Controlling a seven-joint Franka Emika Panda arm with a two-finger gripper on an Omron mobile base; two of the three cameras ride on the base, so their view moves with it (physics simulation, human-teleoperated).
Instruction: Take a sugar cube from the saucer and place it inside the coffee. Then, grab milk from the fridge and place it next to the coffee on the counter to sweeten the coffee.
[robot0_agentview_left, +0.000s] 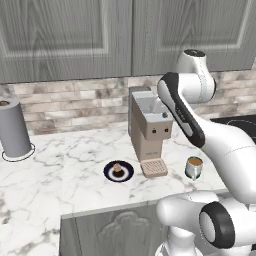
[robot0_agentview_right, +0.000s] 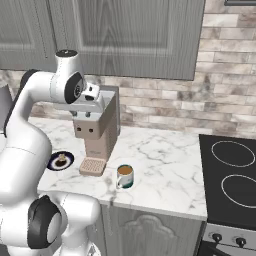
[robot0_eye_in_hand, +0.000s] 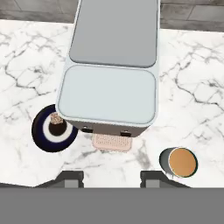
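**Operator:** State of the jaws?

**Technician:** Spread apart. Nothing pinched. In the hand view, two dark finger tips (robot0_eye_in_hand: 70, 177) at the bottom edge, with bare marble in the gap.

**Operator:** Location of the sugar cube?

**Technician:** Sugar cube (robot0_eye_in_hand: 55, 118) resting on the saucer (robot0_eye_in_hand: 41, 135), at the left of the hand view. Above and left of the left finger tip, outside the gap, well apart from both tips. No contact.

**Operator:** Confirmed from the base views?

**Technician:** Confirmed. In the left base view, sugar cube (robot0_agentview_left: 117, 167) on the saucer (robot0_agentview_left: 108, 174) at lower centre of the frame, on the surface (robot0_agentview_left: 65, 160). In the right base view, the same saucer (robot0_agentview_right: 52, 164) at mid-left, partly behind the white arm.

**Operator:** Position of the coffee?

**Technician:** Coffee (robot0_eye_in_hand: 178, 162) at lower right of the hand view, just above and right of the right finger tip, also outside the gap. Upright, brown liquid visible at the top. Standing near the front edge of the surface in the left base view (robot0_agentview_left: 194, 167) and the right base view (robot0_agentview_right: 125, 176).

**Operator:** Between saucer and coffee?

**Technician:** Coffee machine (robot0_eye_in_hand: 109, 65), seen from above, occupying the centre and top of the hand view. Drip grille (robot0_eye_in_hand: 111, 142) directly above the gap between the tips. Saucer just left of the grille, coffee to its right.

**Operator:** Other items?

**Technician:** Paper towel roll (robot0_agentview_left: 14, 129) upright at far left. Cooktop (robot0_agentview_right: 235, 175) at right.
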